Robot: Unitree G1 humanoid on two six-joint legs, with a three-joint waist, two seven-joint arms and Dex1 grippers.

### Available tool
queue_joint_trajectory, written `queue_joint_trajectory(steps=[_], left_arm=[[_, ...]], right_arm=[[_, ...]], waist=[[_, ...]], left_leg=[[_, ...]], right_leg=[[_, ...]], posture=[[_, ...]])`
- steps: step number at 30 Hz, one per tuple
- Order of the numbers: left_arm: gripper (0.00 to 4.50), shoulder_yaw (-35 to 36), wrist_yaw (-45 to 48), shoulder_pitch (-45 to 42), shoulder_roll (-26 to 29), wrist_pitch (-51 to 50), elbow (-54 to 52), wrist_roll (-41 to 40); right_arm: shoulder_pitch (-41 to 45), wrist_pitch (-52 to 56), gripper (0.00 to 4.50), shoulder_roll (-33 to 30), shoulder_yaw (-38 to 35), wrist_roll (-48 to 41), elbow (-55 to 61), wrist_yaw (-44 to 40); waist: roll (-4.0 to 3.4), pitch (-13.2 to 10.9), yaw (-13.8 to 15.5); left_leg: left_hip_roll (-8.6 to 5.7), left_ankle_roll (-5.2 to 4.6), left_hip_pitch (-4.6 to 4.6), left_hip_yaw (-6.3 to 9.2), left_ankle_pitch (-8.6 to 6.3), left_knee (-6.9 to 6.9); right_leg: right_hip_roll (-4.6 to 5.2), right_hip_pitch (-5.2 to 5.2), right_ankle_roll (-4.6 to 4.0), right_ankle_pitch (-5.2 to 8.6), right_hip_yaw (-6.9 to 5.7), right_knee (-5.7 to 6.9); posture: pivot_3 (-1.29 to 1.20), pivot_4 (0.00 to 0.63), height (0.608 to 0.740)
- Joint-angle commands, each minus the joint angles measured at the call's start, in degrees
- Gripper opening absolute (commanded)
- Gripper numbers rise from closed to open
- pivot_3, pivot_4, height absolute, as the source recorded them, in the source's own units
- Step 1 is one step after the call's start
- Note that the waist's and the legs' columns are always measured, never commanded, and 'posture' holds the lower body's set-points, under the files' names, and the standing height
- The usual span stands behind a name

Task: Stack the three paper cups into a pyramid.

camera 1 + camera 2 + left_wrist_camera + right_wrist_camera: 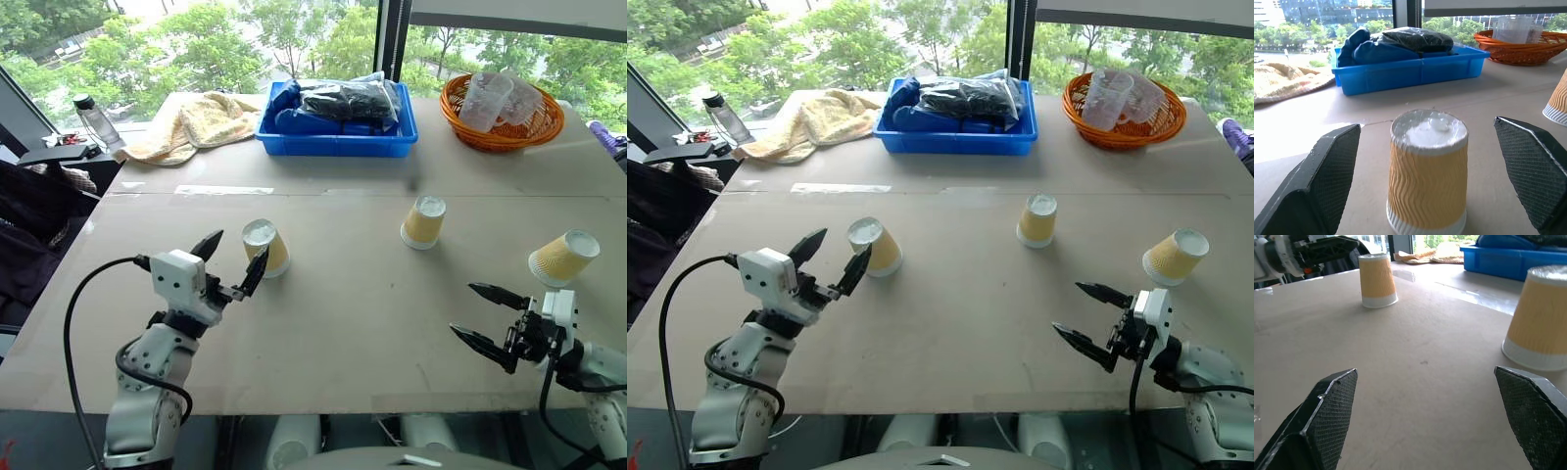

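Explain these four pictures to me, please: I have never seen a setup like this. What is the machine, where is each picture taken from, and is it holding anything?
It is a two-armed humanoid robot. The two wide pictures come from its head, looking down over a table. The two close-ups come from cameras on its wrists, looking out between each pincer's black fingers.

On the table stand three tan paper cups, upside down and apart: the left cup, the middle cup and the right cup. At the back lie a yellow towel, a blue bin and an orange basket of clear plastic cups.

The left pincer is open with the left cup between its fingers, not gripped. The right pincer is open and empty. Nothing is stacked yet.
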State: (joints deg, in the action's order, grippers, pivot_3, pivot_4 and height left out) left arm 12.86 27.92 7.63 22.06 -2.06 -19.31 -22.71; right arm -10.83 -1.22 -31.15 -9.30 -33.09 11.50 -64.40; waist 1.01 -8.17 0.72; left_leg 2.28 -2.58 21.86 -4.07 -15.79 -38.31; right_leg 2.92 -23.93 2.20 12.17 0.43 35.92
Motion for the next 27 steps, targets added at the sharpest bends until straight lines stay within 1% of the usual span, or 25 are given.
queue_joint_trajectory(steps=[1, 8, 17, 20, 22, 23, 27], left_arm=[[4.50, -0.66, 1.74, -2.34, 1.17, -0.46, 2.36, 0.29], [4.50, -3.11, 4.09, -6.41, 2.13, -1.55, 7.28, 1.99], [4.50, -4.59, 6.08, -10.54, 2.18, -1.61, 11.52, 3.03], [3.66, -4.38, 6.72, -11.31, 2.01, -1.42, 12.33, 2.85], [2.68, -4.36, 7.06, -11.55, 2.08, -1.34, 12.43, 2.90], [2.49, -4.35, 7.14, -11.63, 2.10, -1.32, 12.40, 2.92], [2.47, -4.99, 8.82, -12.22, 2.29, -1.71, 11.93, 2.32]], right_arm=[[1.99, 2.13, 4.42, 0.03, 0.81, -1.02, 4.88, 2.40], [5.11, 6.28, 4.42, 0.03, 1.35, -2.41, 10.18, 6.41], [3.97, 6.70, 4.42, 0.19, 0.68, -4.48, 11.25, 5.50], [3.61, 6.09, 4.50, 0.24, 0.64, -4.45, 10.67, 5.01], [3.36, 5.77, 4.50, 0.32, 0.56, -4.35, 10.40, 4.78], [3.25, 5.64, 4.50, 0.37, 0.52, -4.26, 10.33, 4.74], [2.99, 5.22, 4.50, 0.43, 0.16, -4.00, 9.88, 4.68]], waist=[[0.04, -0.03, 0.06], [0.20, -0.14, 0.10], [0.21, -0.15, 0.06], [0.22, -0.15, 0.06], [0.22, -0.15, 0.05], [0.21, -0.15, 0.05], [0.22, -0.15, 0.06]], left_leg=[[0.00, 0.00, 0.01, 0.00, 0.00, 0.01], [-0.01, 0.00, 0.09, 0.05, 0.00, 0.02], [-0.01, 0.00, 0.07, 0.06, 0.00, 0.01], [-0.01, 0.00, 0.06, 0.06, 0.00, 0.01], [-0.01, 0.00, 0.06, 0.05, 0.00, 0.01], [-0.01, 0.00, 0.06, 0.05, 0.00, 0.01], [-0.01, 0.00, 0.06, 0.06, 0.00, 0.01]], right_leg=[[0.00, -0.01, -0.01, 0.00, 0.00, 0.00], [0.00, -0.02, -0.02, 0.00, -0.08, -0.03], [0.01, -0.01, -0.02, -0.01, -0.08, -0.02], [0.01, 0.00, -0.02, -0.01, -0.08, -0.02], [0.01, 0.00, -0.02, -0.01, -0.08, -0.02], [0.02, 0.00, -0.02, -0.01, -0.08, -0.02], [0.02, 0.00, -0.02, -0.01, -0.08, -0.02]], posture=[[0.00, 0.150, 0.733], [0.00, 0.150, 0.733], [0.00, 0.150, 0.733], [0.00, 0.150, 0.733], [0.00, 0.150, 0.733], [0.00, 0.150, 0.733], [0.00, 0.150, 0.733]])
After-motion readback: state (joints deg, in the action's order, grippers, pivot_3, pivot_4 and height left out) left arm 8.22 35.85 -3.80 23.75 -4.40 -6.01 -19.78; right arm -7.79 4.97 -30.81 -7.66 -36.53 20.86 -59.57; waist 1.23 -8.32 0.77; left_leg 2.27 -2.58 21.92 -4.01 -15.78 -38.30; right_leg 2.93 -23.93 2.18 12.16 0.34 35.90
